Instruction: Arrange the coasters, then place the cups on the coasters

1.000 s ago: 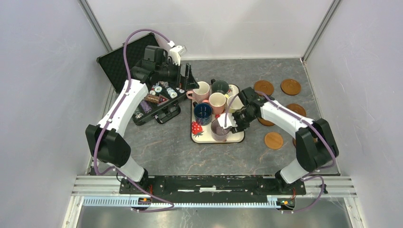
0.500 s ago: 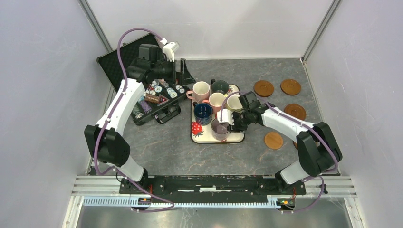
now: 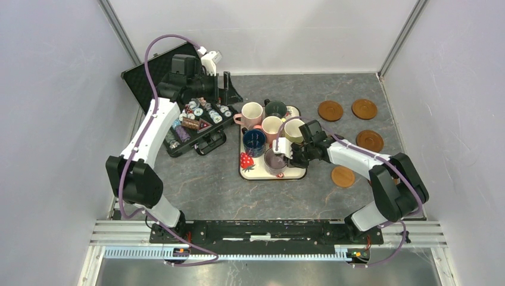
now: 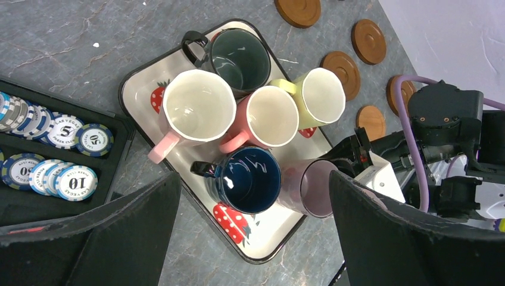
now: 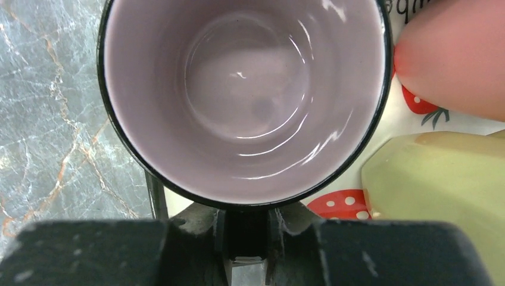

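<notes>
Gripping at the near side of the lilac mug (image 5: 244, 95), the right gripper (image 5: 247, 235) has its fingers nearly closed just below the dark rim. A narrow dark piece is pinched between them. It looks to be the mug's handle, though the wrist view is too close to confirm. The mug is upright and empty at the middle of the near edge of the strawberry-print tray (image 4: 140, 89). Whether its base rests on the tray or is lifted clear cannot be told.

The other five mugs stand upright on the same tray:
- The navy mug (image 4: 250, 179) is just beside the lilac one, on its left.
- The centre pink mug (image 4: 271, 116) is in the middle.
- The far-left pink mug (image 4: 196, 107) is at the far left corner.
- The dark green-grey mug (image 4: 238, 59) is at the far edge.
- The yellow-green mug (image 4: 321, 95) is on the right side, just beyond the right gripper.

No mug stands on a coaster.

The coasters (image 3: 330, 110) lie flat on the grey table (image 3: 202, 185) to the right of the tray, scattered and apart from one another. The overhead view shows four clearly. The left wrist view shows five, one of them partly behind a cable.

The left gripper (image 3: 229, 89) is spread wide and holds nothing. It hangs above the right edge of the open poker-chip case (image 3: 196, 122), near the mugs.
</notes>
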`<action>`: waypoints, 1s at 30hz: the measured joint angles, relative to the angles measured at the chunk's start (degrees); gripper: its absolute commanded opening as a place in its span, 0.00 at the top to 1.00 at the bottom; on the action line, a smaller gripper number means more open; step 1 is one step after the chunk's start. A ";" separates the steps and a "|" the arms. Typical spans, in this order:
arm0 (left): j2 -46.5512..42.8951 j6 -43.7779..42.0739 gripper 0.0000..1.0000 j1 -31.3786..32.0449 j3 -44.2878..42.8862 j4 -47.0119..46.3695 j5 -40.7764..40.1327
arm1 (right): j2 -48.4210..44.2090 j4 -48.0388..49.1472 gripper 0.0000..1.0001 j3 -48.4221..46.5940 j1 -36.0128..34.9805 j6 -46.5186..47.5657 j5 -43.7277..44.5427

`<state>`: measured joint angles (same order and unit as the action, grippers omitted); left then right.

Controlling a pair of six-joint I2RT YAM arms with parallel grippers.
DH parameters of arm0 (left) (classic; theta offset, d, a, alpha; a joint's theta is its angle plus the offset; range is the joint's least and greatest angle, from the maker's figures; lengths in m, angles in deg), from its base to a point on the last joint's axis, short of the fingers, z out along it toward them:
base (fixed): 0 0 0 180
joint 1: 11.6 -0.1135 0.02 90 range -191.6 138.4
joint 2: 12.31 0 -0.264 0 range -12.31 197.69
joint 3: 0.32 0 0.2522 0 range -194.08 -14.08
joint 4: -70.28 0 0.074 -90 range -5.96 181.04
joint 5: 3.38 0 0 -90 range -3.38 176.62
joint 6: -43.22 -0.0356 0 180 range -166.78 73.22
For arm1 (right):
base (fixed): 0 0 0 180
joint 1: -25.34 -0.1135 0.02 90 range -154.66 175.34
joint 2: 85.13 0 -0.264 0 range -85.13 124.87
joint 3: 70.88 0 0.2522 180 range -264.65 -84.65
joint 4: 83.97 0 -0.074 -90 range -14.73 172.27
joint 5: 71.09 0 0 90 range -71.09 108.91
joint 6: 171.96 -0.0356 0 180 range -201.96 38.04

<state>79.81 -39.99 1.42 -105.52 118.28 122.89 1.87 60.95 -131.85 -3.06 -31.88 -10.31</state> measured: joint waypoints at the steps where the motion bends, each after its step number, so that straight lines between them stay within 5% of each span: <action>1: 0.11 0.00 0.00 -0.04 0.00 -0.17 -0.04 | -0.07 0.24 0.92 0.09 0.00 -0.42 0.20; 3: 0.17 0.02 0.00 -0.09 0.00 -0.20 -0.13 | -0.28 0.28 1.00 0.13 0.00 -1.25 0.22; 11: 0.17 0.02 0.00 -0.20 0.00 -0.87 -0.13 | -6.88 -4.66 1.00 -1.01 0.00 -4.46 -1.16; 17: 0.17 0.00 0.00 -0.37 -0.42 -1.09 -0.20 | -8.46 -11.13 1.00 -11.41 1.92 -8.85 -5.14; 30: 2.99 -0.20 0.00 -1.33 -6.58 1.07 -1.25 | 0.76 -15.69 1.00 -36.50 33.86 -16.15 -4.46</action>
<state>82.80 -40.19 0.09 -112.10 119.35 121.64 2.64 45.26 -168.35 30.80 -48.03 -14.76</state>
